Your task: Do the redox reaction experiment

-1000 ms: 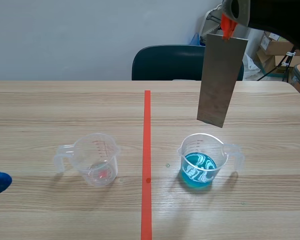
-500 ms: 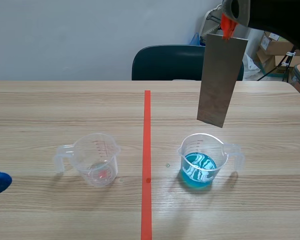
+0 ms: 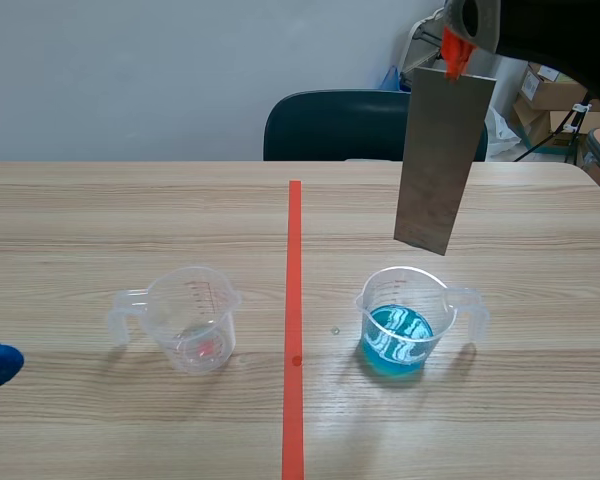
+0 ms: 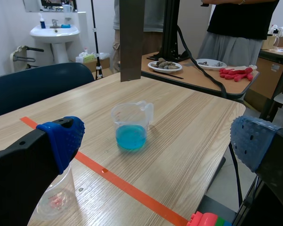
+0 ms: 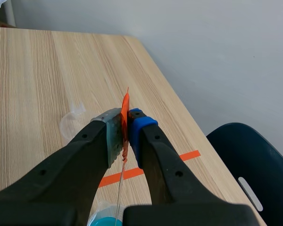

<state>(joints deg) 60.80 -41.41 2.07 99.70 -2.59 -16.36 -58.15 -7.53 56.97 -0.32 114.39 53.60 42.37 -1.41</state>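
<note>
Dipping step, likely — right arm's fingers (image 5: 142, 126) clamp the metal strip (image 3: 443, 160) above the blue-filled beaker (image 3: 404, 320), left arm's fingers (image 4: 63, 137) apart; next calls for lowering it straight in.

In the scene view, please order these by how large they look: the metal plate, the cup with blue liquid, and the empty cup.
1. The metal plate: clearly the largest.
2. The cup with blue liquid and the empty cup: they look about the same size, so I do not rank them.
</note>
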